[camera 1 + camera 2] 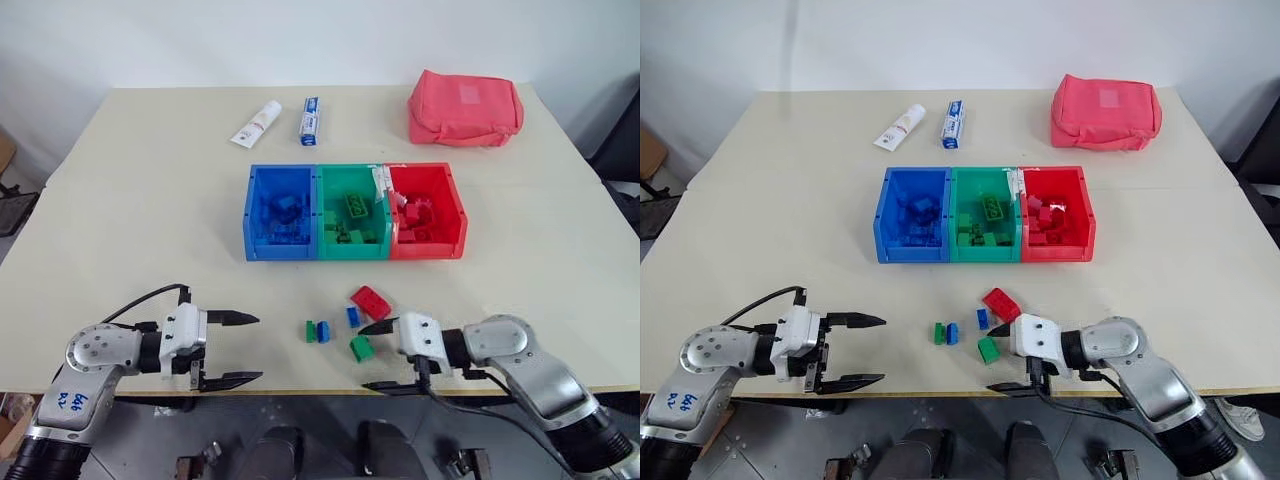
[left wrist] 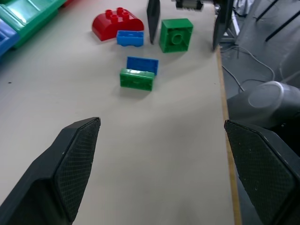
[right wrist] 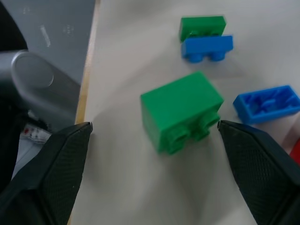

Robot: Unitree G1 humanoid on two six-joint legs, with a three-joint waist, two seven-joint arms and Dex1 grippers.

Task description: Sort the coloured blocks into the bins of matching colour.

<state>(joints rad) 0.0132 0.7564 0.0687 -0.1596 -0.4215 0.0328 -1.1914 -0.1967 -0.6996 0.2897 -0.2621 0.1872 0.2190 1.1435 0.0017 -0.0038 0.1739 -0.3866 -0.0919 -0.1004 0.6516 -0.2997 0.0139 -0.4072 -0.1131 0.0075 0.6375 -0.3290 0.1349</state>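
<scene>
Three joined bins stand mid-table: blue (image 1: 280,250), green (image 1: 352,251) and red (image 1: 428,248), each with blocks of its colour inside. Loose blocks lie near the front edge: a red curved brick (image 1: 371,301), a small blue brick (image 1: 353,316), a green cube (image 1: 361,348), and a green (image 1: 311,331) and blue (image 1: 323,331) pair side by side. My right gripper (image 1: 364,357) is open with its fingers on either side of the green cube (image 3: 180,111), not touching it. My left gripper (image 1: 258,348) is open and empty, left of the pair.
A white toothpaste tube, a blue-and-white box and a pink-red pouch (image 1: 465,107) lie at the back of the table. The table's front edge (image 1: 300,392) runs just below both grippers and close to the loose blocks.
</scene>
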